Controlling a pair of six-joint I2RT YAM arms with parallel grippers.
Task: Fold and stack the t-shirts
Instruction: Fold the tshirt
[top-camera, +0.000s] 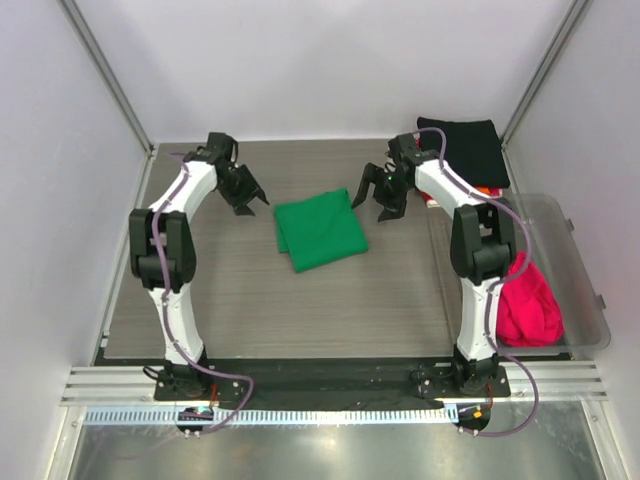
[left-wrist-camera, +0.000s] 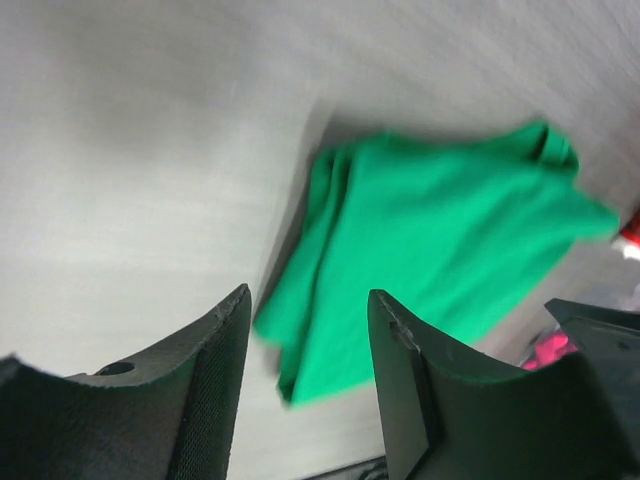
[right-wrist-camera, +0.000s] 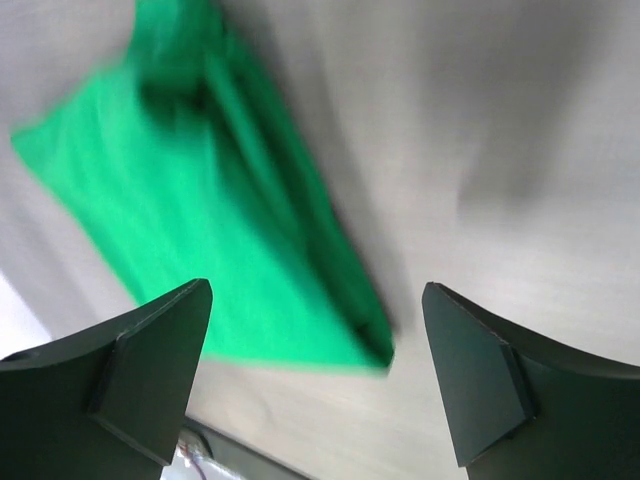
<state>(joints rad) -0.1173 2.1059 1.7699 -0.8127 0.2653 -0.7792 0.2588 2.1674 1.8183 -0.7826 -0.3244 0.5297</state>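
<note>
A bright green t-shirt (top-camera: 320, 233) lies folded in a rough square on the middle of the table. It also shows in the left wrist view (left-wrist-camera: 440, 240) and the right wrist view (right-wrist-camera: 200, 230). My left gripper (top-camera: 250, 198) hangs open and empty just left of it. My right gripper (top-camera: 376, 203) hangs open and empty just right of it. A folded black t-shirt (top-camera: 463, 147) lies at the back right, on top of a stack with a red edge (top-camera: 489, 191) showing. A magenta-pink t-shirt (top-camera: 527, 303) lies crumpled in the clear bin.
The clear plastic bin (top-camera: 572, 262) stands at the table's right edge. White walls close the table at the back and both sides. The black and metal rail (top-camera: 320, 385) holding the arm bases runs along the near edge.
</note>
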